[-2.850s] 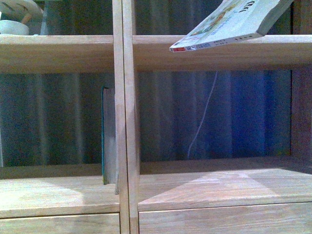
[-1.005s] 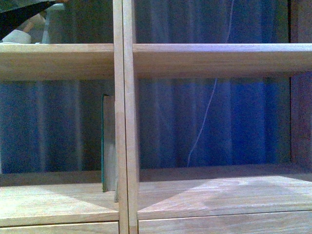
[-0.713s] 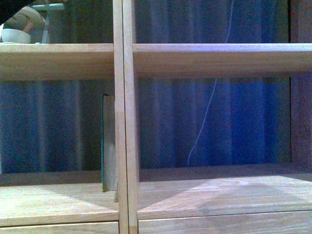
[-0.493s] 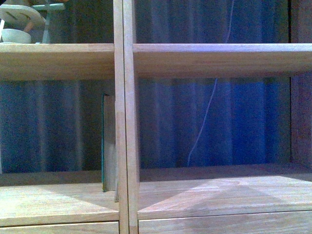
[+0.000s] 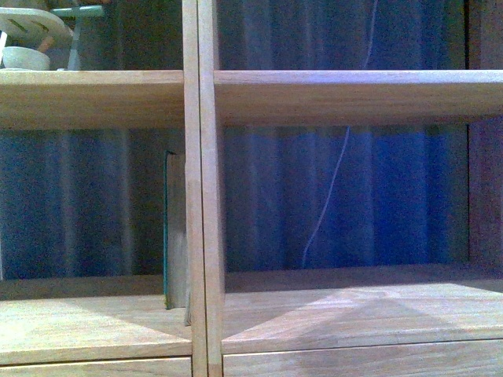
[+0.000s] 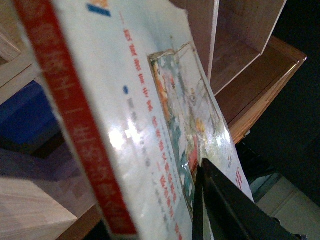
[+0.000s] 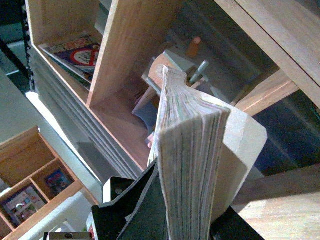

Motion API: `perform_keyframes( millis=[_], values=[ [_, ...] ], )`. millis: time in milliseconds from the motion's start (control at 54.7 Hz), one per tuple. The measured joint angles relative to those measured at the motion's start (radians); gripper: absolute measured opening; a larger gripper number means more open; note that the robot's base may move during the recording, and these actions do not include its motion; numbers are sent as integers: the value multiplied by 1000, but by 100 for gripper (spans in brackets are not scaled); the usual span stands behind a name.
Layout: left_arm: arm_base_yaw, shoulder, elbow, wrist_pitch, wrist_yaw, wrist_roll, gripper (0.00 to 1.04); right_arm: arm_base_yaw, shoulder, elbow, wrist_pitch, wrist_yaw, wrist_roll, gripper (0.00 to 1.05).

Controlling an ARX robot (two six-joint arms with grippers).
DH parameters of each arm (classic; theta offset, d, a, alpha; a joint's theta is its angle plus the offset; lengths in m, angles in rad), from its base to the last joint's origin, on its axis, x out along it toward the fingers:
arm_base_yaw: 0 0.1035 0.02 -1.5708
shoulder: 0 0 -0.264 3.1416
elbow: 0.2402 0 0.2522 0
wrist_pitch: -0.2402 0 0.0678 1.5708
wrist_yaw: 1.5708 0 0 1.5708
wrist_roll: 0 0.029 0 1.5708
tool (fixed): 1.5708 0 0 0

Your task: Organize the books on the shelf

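The pale paperback book (image 6: pixel 150 115) fills the left wrist view, its illustrated cover and red spine toward the camera. My left gripper (image 6: pixel 197 200) is shut on it, one black finger (image 6: pixel 220 205) lying across the cover. In the right wrist view the same book (image 7: pixel 192 165) shows its page edge, and my right gripper (image 7: pixel 187 220) is shut on it from both sides. The dark teal book (image 5: pixel 174 229) stands upright in the light-wood shelf (image 5: pixel 338 90), against the double central upright (image 5: pixel 200 196). Neither gripper nor the paperback shows in the front view.
A pale bowl and small ornaments (image 5: pixel 35 39) stand on the upper left board. A thin white cord (image 5: pixel 330 188) hangs behind the right compartment, before a blue curtain. In the right wrist view, picture books (image 7: pixel 75 55) lie in a further compartment, and small wooden ornaments (image 7: pixel 170 75) stand beyond the book.
The paperback has left the front view, where it was tilted at the upper right. A dark shape at the top left corner has also moved out of the view.
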Motion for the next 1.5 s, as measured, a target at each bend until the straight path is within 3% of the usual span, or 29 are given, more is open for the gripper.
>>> perform_keyframes(
  millis=[128,384,548,694,841,987,1169,1498],
  values=[
    [2,-5,0,6,0,-27,9,-7,2,-10,-5,9,6,7],
    [15,-9,0,6,7,-34,7,-16,5,-10,-40,19,14,9],
    [20,-9,0,5,14,-22,7,-31,1,-14,-18,45,-24,34],
    [51,-9,0,-6,41,4,7,-91,-46,-61,20,132,-164,57],
    [101,-3,17,-63,57,83,7,-236,-132,-144,72,270,-460,78],
    [142,-3,57,-162,57,224,7,-384,-206,-227,124,306,-746,97],
    [169,-19,72,-286,37,505,7,-524,-279,-333,135,278,-952,98],
    [254,-87,32,-294,-21,1024,7,-653,-359,-481,108,307,-908,98]
  ],
)
